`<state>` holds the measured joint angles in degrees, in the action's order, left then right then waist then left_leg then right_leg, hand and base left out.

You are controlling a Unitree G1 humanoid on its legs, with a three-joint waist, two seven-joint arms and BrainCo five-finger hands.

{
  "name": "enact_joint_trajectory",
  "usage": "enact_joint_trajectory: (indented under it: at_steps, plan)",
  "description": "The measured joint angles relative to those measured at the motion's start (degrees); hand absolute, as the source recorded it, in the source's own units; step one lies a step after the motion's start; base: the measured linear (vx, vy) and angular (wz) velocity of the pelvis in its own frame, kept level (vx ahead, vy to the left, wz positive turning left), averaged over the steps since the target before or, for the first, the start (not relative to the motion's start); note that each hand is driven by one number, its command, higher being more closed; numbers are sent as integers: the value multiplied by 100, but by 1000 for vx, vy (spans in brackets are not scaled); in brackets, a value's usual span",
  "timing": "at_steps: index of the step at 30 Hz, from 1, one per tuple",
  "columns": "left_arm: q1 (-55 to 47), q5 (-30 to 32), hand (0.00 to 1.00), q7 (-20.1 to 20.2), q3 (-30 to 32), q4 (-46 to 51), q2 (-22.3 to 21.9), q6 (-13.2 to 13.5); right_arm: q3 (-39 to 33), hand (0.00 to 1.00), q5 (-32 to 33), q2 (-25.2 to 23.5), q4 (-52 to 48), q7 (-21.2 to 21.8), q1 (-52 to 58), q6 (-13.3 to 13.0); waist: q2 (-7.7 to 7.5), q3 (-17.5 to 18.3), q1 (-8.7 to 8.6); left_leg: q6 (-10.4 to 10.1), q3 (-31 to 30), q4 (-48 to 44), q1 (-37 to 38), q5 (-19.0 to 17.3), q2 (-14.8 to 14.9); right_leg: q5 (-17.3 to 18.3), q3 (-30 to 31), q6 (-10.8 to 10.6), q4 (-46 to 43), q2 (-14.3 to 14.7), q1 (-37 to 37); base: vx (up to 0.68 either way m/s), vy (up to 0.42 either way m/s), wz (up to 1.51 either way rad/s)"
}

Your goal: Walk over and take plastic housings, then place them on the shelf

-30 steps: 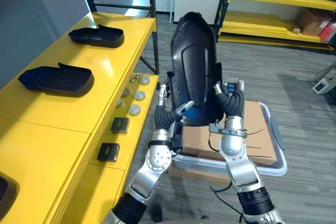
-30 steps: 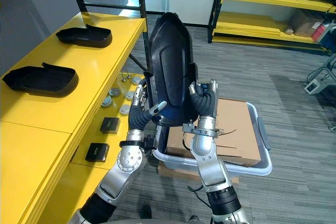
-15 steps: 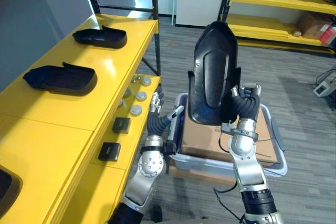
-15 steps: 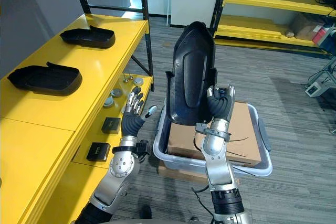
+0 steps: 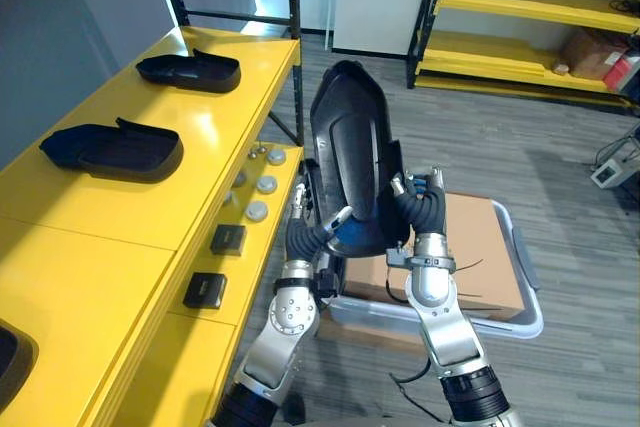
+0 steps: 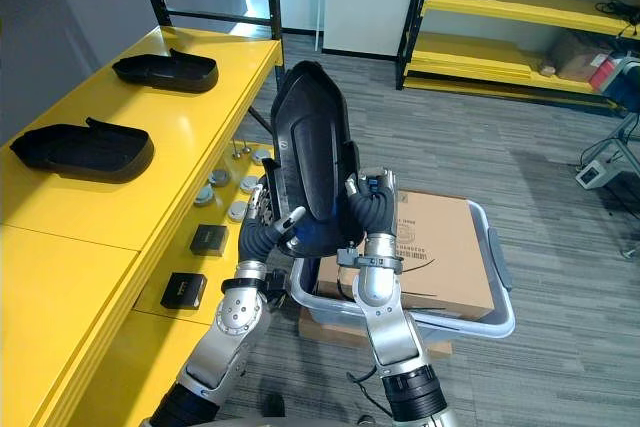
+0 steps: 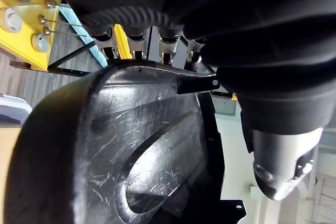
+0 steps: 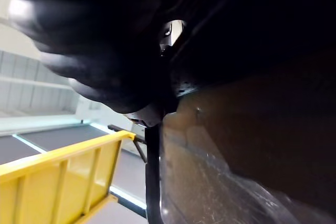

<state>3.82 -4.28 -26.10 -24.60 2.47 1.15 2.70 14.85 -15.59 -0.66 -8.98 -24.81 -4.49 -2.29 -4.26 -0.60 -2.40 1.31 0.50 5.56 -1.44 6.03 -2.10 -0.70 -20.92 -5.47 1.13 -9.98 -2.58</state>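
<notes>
A long black plastic housing (image 5: 347,162) stands upright in front of me, between the yellow shelf and a grey bin. My right hand (image 5: 421,203) is curled round its lower right edge. My left hand (image 5: 313,233) grips the lower left edge, thumb on the face and fingers (image 7: 137,44) along the rim. The right wrist view has the housing's dark inner side (image 8: 236,129) very close. Two more black housings (image 5: 112,148) (image 5: 190,69) lie on the yellow shelf top (image 5: 110,222) to my left. The edge of a third housing (image 5: 10,362) lies at the near left.
A grey bin (image 5: 531,299) holding a cardboard box (image 5: 485,252) sits on the floor on the right. Small black boxes (image 5: 228,239) and round metal parts (image 5: 258,210) lie on the shelf's lower ledge. A black rack post (image 5: 293,37) stands behind, with yellow racking (image 5: 520,7) across the aisle.
Half a second ago my left hand was off the housing with its fingers spread; now it grips the housing again. The housing has moved left, towards the yellow shelf.
</notes>
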Motion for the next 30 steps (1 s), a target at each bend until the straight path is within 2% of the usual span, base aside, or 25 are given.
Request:
enact_joint_trajectory:
  at_steps: [4,11,14,19,20,26,28,30]
  plan:
    - [28,-45,100,-42,14,-106,31,0,141,100,84,132,0,0,7,0,-2,2,-18,-2,83,1,0,-2,7,-12,95,20,-1,1,48,-3,12,-12]
    - [77,-511,100,-67,-1,-264,258,-3,477,100,148,453,-102,40,40,-1,-3,7,-22,-2,109,-3,-4,-2,7,-16,142,19,-3,3,74,1,3,-1]
    - [78,-688,100,-47,-1,-326,258,3,591,100,143,475,-228,123,33,-123,-8,17,-23,-2,107,-4,-8,-2,6,-16,142,18,-2,2,76,0,0,0]
    - [78,-928,100,-47,-1,-329,264,-2,596,100,-38,516,-256,140,32,-182,-8,137,-20,-1,103,-4,-18,-1,3,-15,134,18,-6,0,81,0,0,0]
    - [78,-1008,100,-46,-1,-329,264,-2,600,0,-76,531,-256,143,32,-186,-8,142,-19,-1,101,-4,-18,-1,4,-15,134,18,-13,0,82,0,0,0]
    - [78,-1230,100,63,0,-323,260,-1,587,0,-16,590,-263,240,-30,-392,-8,164,-17,0,102,-2,-16,0,5,-15,152,19,-52,-3,82,0,0,0]
    - [78,-1227,100,85,26,-302,259,-1,582,0,115,680,-275,326,-69,-431,-7,165,-12,0,103,-2,-16,0,4,-15,154,19,-59,-4,81,0,0,0]
    - [78,-1098,100,112,88,-240,258,-1,562,0,286,978,-410,550,-151,-504,-7,165,-3,1,104,-4,-15,1,3,-15,157,19,-67,-5,79,0,0,0]
